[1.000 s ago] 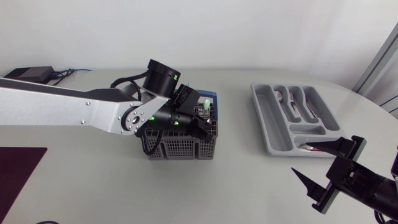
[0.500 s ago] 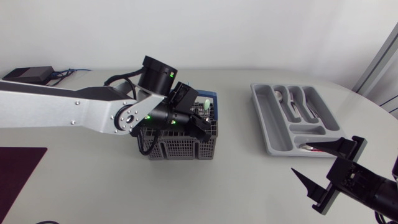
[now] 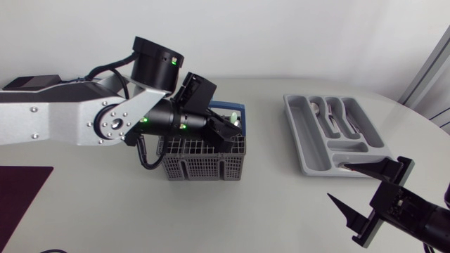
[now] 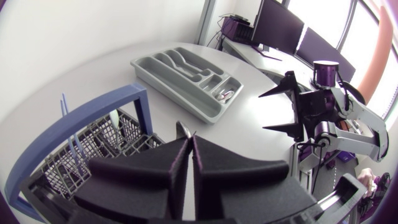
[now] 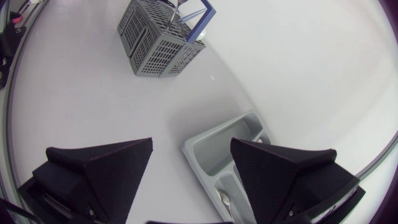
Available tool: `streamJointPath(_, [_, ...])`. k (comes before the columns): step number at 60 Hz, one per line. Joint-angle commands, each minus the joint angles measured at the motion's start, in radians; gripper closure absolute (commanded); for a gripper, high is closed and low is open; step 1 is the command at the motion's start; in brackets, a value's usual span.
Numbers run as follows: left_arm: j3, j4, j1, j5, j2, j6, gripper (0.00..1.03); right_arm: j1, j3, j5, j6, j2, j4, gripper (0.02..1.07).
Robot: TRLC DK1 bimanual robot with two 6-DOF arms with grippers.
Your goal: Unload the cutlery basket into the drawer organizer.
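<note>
Left tool [image 4: 188,140]: clenched. Its two fingers meet on a thin metal item [image 4: 185,129], of which only a short tip shows beyond them; the kind of utensil cannot be told. In the head view this tool [image 3: 230,132] hangs over the cutlery basket [image 3: 204,167], above its right-hand side.

Right tool [image 3: 339,183]: released, with the fingers wide apart and nothing between them. It sits low over the desk [image 3: 281,204], just beside the near end of the drawer organizer [image 3: 309,149].

Cutlery basket: grey mesh with a blue handle [image 3: 238,109], standing upright near the middle of the desk. A pale green-handled piece [image 3: 232,117] stands inside it. The left wrist view shows thin blue pieces [image 4: 65,111] beside that one.

Drawer organizer: grey, to the right of the basket and well apart from it. Spoons [image 3: 318,107] lie in its long compartments, and metal pieces lie in the cross compartment at the near end.

Surface: pale, smooth desk with a rounded edge on the right. A dark maroon mat [image 3: 21,193] lies at the near left. A black box [image 3: 31,82] with cables sits at the far left.
</note>
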Motion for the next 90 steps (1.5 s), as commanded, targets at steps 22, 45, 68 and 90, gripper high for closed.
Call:
streamJointPath(22, [-0.011, -0.067, 0.015, 0.094, -0.122, 0.000, 0.94, 0.089, 0.090, 0.008, 0.126, -0.055, -0.075, 0.17])
streamJointPath(45, [0.044, -0.144, 0.042, 0.193, -0.212, 0.047, 0.94, 0.237, 0.213, 0.006, 0.259, -0.032, -0.149, 0.17])
streamJointPath(68, [0.125, -0.369, -0.031, 0.349, -0.131, 0.310, 0.94, 0.468, 0.331, -0.018, 0.363, 0.127, -0.195, 0.17])
streamJointPath(90, [0.210, -0.544, -0.094, 0.407, -0.011, 0.491, 0.94, 0.620, 0.401, -0.041, 0.425, 0.285, -0.178, 0.27])
